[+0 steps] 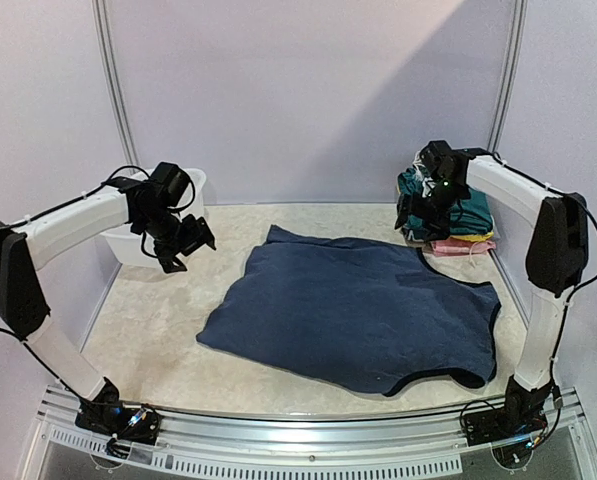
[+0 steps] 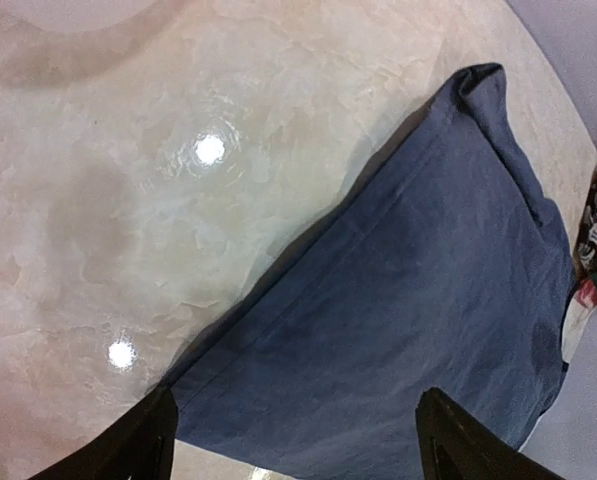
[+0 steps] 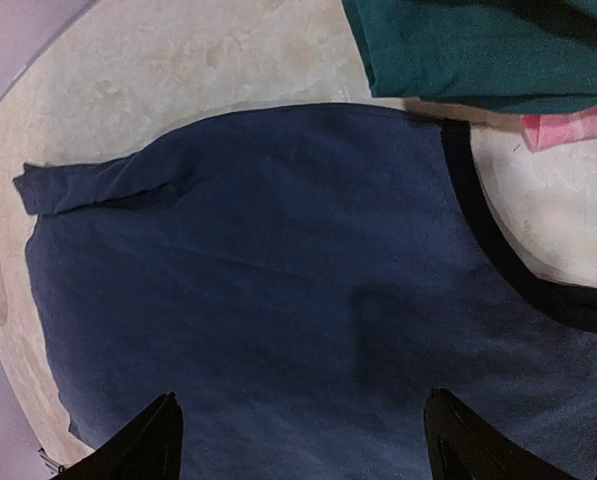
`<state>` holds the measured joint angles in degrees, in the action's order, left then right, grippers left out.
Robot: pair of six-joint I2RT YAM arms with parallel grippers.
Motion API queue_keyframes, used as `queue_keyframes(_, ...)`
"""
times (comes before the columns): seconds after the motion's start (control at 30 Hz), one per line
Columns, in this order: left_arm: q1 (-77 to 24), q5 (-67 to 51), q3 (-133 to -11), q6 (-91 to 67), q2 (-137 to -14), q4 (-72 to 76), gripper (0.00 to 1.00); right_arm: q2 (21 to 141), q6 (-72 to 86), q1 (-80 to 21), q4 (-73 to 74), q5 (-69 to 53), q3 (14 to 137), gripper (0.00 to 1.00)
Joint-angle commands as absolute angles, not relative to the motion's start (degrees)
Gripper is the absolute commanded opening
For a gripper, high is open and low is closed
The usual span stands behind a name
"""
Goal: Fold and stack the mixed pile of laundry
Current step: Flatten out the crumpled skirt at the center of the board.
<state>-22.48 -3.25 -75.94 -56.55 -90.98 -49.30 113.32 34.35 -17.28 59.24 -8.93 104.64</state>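
The left gripper point(image 2: 296, 405) and right gripper point(image 3: 300, 405) hang spread and empty over the navy shirt point(image 1: 358, 310); a shallow pinch may bunch it crookedly.

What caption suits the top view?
Both open, left gripper and right gripper flank a navy T-shirt spread out beside a folded stack.

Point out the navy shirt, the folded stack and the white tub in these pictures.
navy shirt point(image 1: 353, 305): top external view, middle of the spread cloth.
folded stack point(image 1: 475, 215): top external view, the teal garment in it.
white tub point(image 1: 126, 248): top external view, its near outer wall.
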Motion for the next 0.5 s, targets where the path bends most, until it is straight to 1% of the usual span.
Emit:
queue_keyframes(0.0, -26.06, -2.92, -72.36, -52.54, -88.23, -43.90, 0.82, 105.91, 30.95, -17.65, 57.30, -7.03, 100.29, 0.84)
queue_keyframes(0.2, -31.46, -2.02, -71.46, -47.34, -92.58, -43.42, 0.75, 99.16, 28.62, -18.52, 53.04, -8.81, 88.76, 0.79)
queue_keyframes(0.3, -33.45, -0.25, -71.23, -46.39, -93.91, -44.75, 0.73, 96.98, 28.39, -18.63, 51.51, -8.51, 83.25, 0.77)
queue_keyframes(0.47, -34.34, 1.60, -67.09, -46.41, -93.69, -45.63, 0.70, 96.29, 28.48, -18.62, 48.80, -9.35, 77.44, 0.74)
